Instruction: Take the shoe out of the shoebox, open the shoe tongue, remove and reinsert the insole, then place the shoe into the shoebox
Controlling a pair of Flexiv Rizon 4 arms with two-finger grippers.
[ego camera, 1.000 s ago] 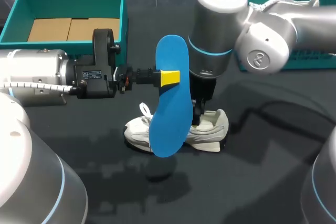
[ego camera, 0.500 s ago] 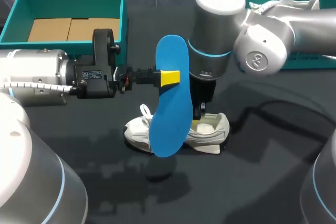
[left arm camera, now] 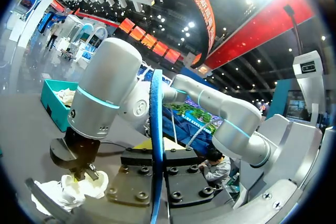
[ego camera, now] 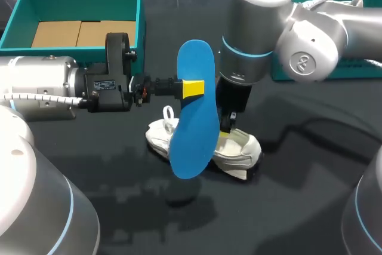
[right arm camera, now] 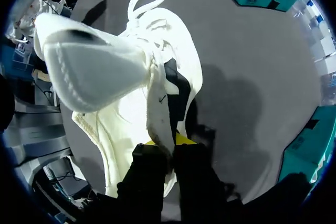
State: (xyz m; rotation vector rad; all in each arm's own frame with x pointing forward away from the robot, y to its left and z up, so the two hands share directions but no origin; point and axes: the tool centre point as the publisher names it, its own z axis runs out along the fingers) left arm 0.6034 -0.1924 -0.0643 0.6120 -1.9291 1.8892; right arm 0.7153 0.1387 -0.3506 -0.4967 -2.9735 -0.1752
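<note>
My left end effector (ego camera: 192, 88) pinches the blue insole (ego camera: 194, 123), its long axis nearly upright, directly over the shoe (ego camera: 242, 147) lying sideways on the counter (ego camera: 298, 207). My right end effector (ego camera: 227, 126) clamps the shoe's rim.

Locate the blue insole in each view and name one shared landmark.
Head view: blue insole upright at mid-table, clamped in the left claw, before the white shoe.
Left wrist view: edge-on, a thin blue strip in that claw.
Right wrist view: not in it.
Shared landmark: the white shoe, in all three.
</note>
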